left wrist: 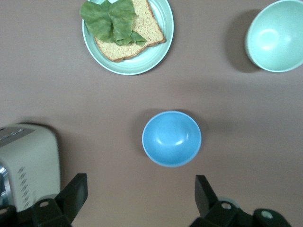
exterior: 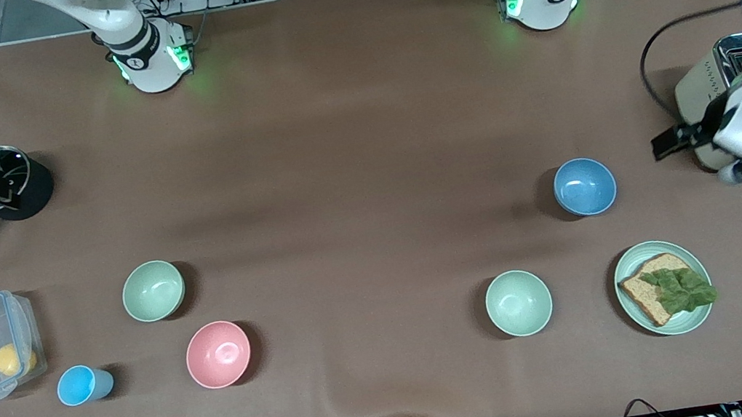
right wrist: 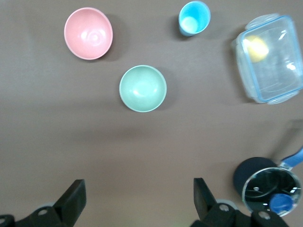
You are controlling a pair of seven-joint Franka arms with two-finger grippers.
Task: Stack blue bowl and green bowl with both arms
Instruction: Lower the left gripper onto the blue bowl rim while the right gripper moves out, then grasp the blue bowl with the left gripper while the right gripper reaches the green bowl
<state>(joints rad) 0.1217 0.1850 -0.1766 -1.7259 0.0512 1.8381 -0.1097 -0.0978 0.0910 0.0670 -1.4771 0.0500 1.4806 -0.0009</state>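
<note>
From the front, the blue bowl point(exterior: 585, 186) sits near the toaster point(exterior: 717, 85); the green bowl point(exterior: 153, 290) sits beside the pink bowl point(exterior: 218, 354).

The left claw point(left wrist: 137, 196) hangs wide open and empty over the tabletop point(left wrist: 246, 123).

The right claw point(right wrist: 137, 198) is the same. It might grab the pink bowl by mistake.

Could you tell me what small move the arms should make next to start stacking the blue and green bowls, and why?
Probably lower the open left gripper onto the rim of the blue bowl, since it hangs high by the toaster with the bowl beyond its fingertips in the left wrist view. The open right gripper likewise waits high near the saucepan; both bowls sit untouched.
</note>
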